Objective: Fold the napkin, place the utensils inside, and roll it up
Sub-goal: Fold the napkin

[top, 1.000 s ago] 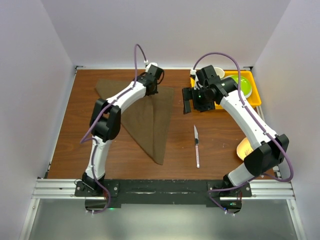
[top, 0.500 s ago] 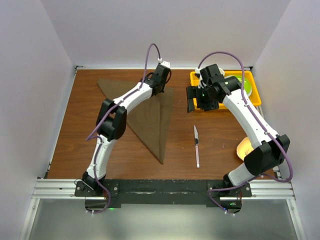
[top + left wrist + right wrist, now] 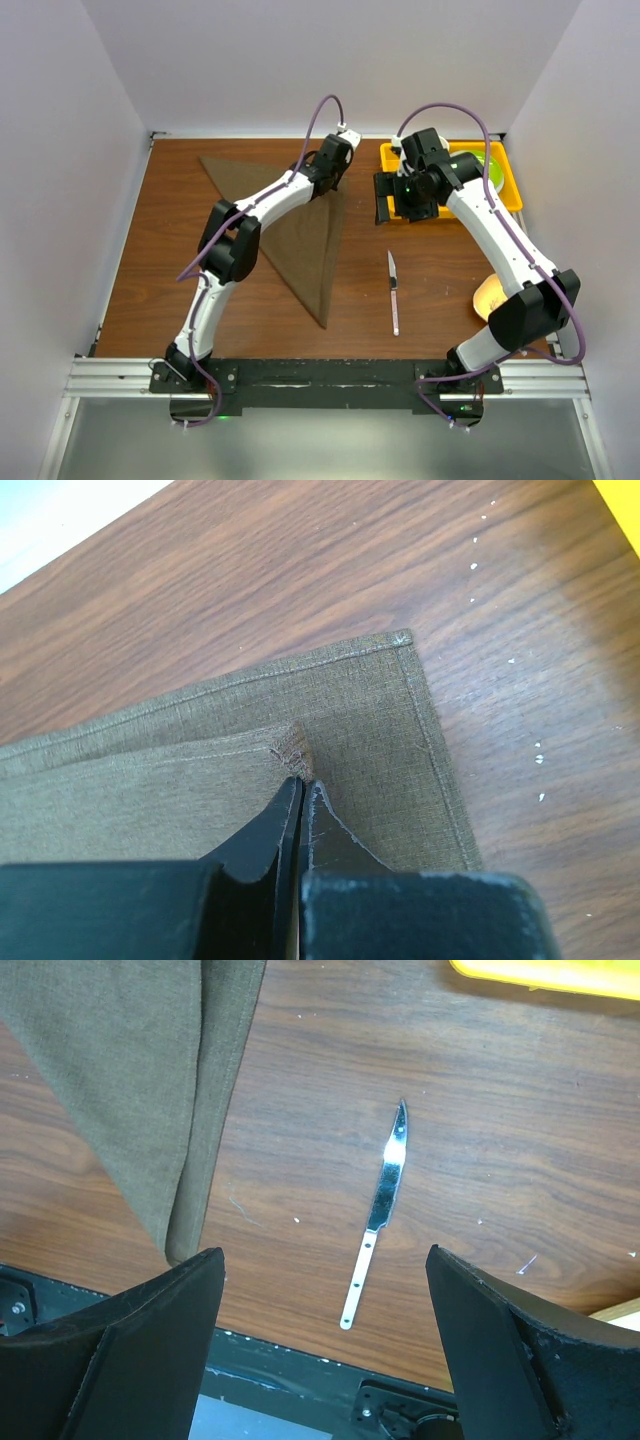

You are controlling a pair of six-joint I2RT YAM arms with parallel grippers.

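Note:
The dark brown napkin (image 3: 300,240) lies folded into a long triangle left of centre, its tip pointing at the near edge. It also shows in the left wrist view (image 3: 380,720) and the right wrist view (image 3: 130,1060). My left gripper (image 3: 338,186) is at the napkin's far right corner, shut (image 3: 299,780) on the frayed corner of the upper layer, just short of the lower layer's corner. The silver knife (image 3: 394,292) lies on bare wood right of the napkin, blade pointing away. My right gripper (image 3: 386,208) hangs open and empty above the knife (image 3: 378,1210), its jaws wide apart (image 3: 325,1255).
A yellow tray (image 3: 508,198) with a green dish (image 3: 482,166) stands at the far right, behind my right arm. A pale round dish (image 3: 486,296) sits at the right near that arm's elbow. White walls close in the wooden table (image 3: 160,280) on three sides.
My left gripper has moved right along the far edge, carrying the napkin's upper corner toward the right corner. The right gripper has shifted slightly to the right and stays open.

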